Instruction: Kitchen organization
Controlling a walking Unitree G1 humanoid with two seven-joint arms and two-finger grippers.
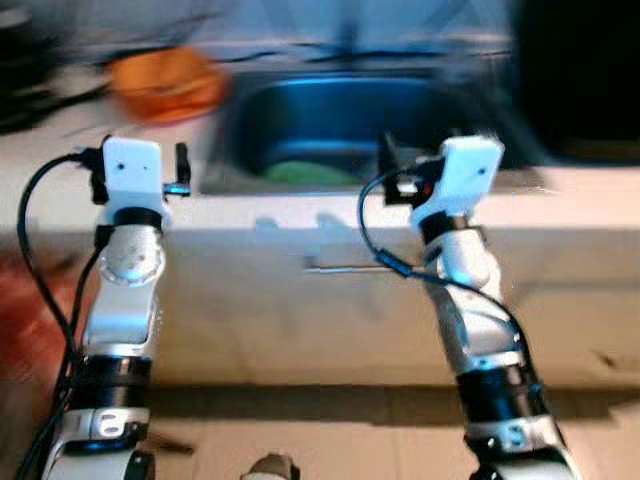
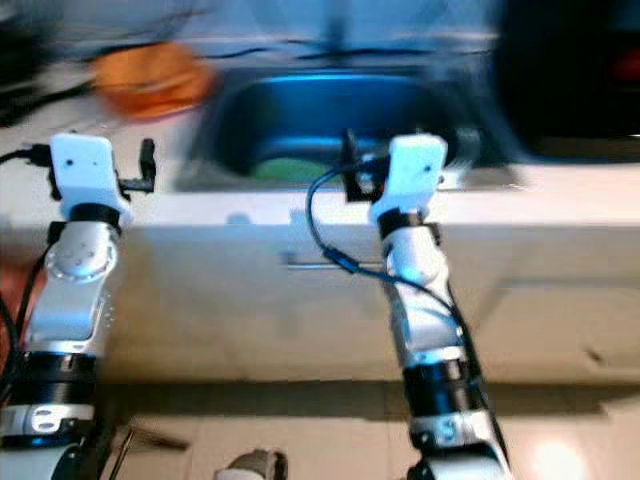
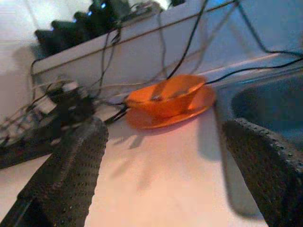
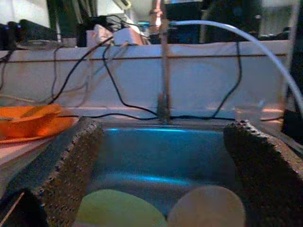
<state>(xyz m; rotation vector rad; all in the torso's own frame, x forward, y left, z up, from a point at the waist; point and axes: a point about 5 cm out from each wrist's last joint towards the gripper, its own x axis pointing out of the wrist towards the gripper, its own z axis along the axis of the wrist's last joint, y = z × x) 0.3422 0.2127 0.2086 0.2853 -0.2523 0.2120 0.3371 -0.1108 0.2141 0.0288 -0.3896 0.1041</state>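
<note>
Hovering wide open and empty, left end effector (image 3: pixel 161 175) faces the orange bowl and right end effector (image 4: pixel 161 175) faces the sink (image 1: pixel 330 110).

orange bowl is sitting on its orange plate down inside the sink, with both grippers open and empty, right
Not quite. The orange bowl on its orange plate stands on the counter beside the sink, not inside it, as the left wrist view shows. The left gripper and right gripper are indeed open and empty.

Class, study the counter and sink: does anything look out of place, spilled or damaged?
Nothing looks spilled or broken. The oddest thing is the tangle of black cables beside the orange bowl, which sits on its orange plate. Two round dishes, one green and one tan, lie in the sink.
</note>
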